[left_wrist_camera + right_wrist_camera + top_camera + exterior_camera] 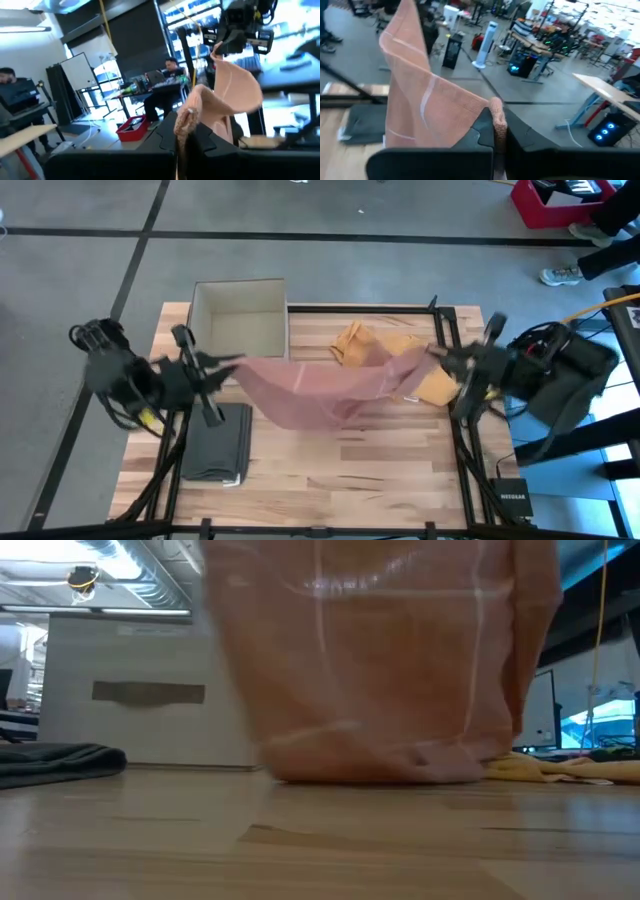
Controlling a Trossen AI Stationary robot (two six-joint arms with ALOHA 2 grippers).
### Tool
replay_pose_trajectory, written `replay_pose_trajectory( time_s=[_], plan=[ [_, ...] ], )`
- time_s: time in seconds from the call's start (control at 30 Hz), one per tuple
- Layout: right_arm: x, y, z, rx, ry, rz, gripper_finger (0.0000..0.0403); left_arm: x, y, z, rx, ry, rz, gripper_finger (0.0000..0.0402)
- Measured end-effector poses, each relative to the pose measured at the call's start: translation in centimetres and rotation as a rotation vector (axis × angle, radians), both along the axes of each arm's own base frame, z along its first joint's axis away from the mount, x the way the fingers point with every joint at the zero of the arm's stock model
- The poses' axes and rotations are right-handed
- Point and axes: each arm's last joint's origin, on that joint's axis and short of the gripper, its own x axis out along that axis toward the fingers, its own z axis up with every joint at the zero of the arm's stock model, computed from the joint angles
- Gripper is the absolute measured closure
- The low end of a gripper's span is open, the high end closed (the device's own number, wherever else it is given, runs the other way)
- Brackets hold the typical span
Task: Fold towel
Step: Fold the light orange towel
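Note:
A pink towel hangs spread between my two grippers above the middle of the table. My left gripper is shut on its left end and my right gripper is shut on its right end, both raised high. The towel sags between them. In the low view its lower edge hangs down to about the tabletop; whether it touches the wood I cannot tell. My left gripper pinches a bunched corner of the towel between its two fingers, which point about level toward the table's right. The cloth runs slack from there across to the other arm's gripper. My right gripper pinches the towel's other end at a bunched edge between its two fingers, pointing about level toward the table's left. From the fingers the cloth stretches away in a wide sheet and sags below.
An open pale box stands at the far left of the table. A yellow cloth lies crumpled at the far right, partly under the pink towel. A folded dark grey towel lies near the left edge. Bare wood fills the near right.

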Motion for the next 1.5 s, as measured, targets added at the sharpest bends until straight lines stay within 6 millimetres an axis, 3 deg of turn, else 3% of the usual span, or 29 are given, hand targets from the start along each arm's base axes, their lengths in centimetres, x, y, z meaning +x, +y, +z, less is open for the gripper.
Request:
replay_pose_trajectory(
  time_s=[0.13, 0.4, 0.6, 0.77, 1.0, 1.3, 1.5],
  plan=[
    [-1.1, -2.0, 2.3, -0.029, -0.037, -0.036, 0.0392, -1.4, 1.6, 1.5, -0.049, -0.094, -0.014, 0.0399],
    [-2.5, -4.5, 4.4, -0.107, -0.092, -0.148, 0.0391, -2.9, 3.8, 3.8, -0.052, -0.236, 0.012, 0.0399],
    [-2.0, -4.4, 6.7, -0.148, -0.135, -0.153, 0.0392, -3.8, 4.7, 5.9, -0.071, -0.436, -0.083, 0.0399],
    [-1.9, -4.3, 8.6, -0.182, -0.181, -0.155, 0.0392, -4.5, 5.4, 7.0, -0.095, -0.46, -0.068, 0.0399],
    [-1.9, -4.3, 8.7, -0.197, -0.162, -0.178, 0.0393, -5.6, 5.7, 7.2, -0.094, -0.411, -0.009, 0.0399],
    [-1.7, -4.0, 9.7, -0.218, -0.237, -0.103, 0.0393, -6.7, 6.4, 8.6, -0.11, -0.556, -0.089, 0.0399],
    [-0.5, -2.8, 7.8, -0.242, -0.119, -0.15, 0.0393, -5.7, 5.6, 7.4, -0.137, -0.389, -0.077, 0.0399]
  ],
)
